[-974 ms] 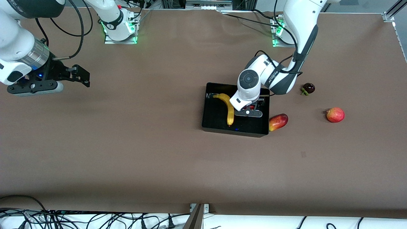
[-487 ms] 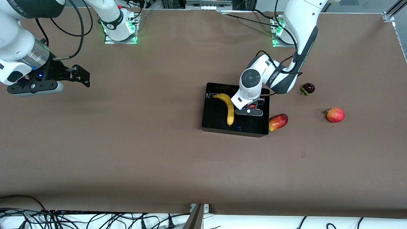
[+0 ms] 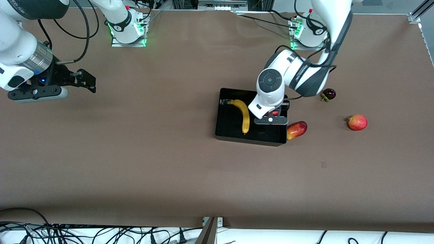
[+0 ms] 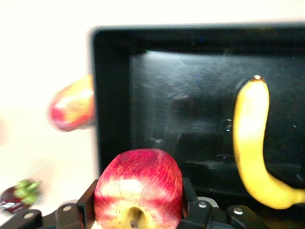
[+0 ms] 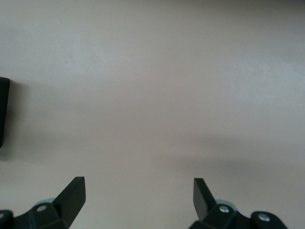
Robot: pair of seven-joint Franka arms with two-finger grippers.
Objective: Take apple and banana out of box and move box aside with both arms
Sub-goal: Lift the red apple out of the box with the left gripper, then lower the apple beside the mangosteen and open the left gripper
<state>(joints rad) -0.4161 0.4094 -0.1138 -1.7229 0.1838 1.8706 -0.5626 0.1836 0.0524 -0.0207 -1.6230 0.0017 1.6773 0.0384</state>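
Left arm bending down at centre right of the frame, left gripper point(image 3: 275, 114) clenching the small round red-yellow apple point(image 4: 138, 187) over the black shallow plastic box point(image 3: 234, 136), now lifted higher than before, long curved yellow banana point(image 3: 243, 114) lying inside, right gripper point(image 3: 89, 81) waiting spread at upper left.

The box point(image 3: 237, 137), right of centre in the front view, holds a banana point(image 3: 244, 115) along its left half; its right half is taken by the left gripper point(image 3: 275, 113), clamped on an apple point(image 4: 138, 188). A mango point(image 3: 296, 129) touches the box's right wall. A dark fruit point(image 3: 329, 94) and a second apple point(image 3: 357, 122) lie further right, well apart. The right gripper point(image 3: 89, 82) waits at upper left, fingers spread, over bare table point(image 3: 152, 162).
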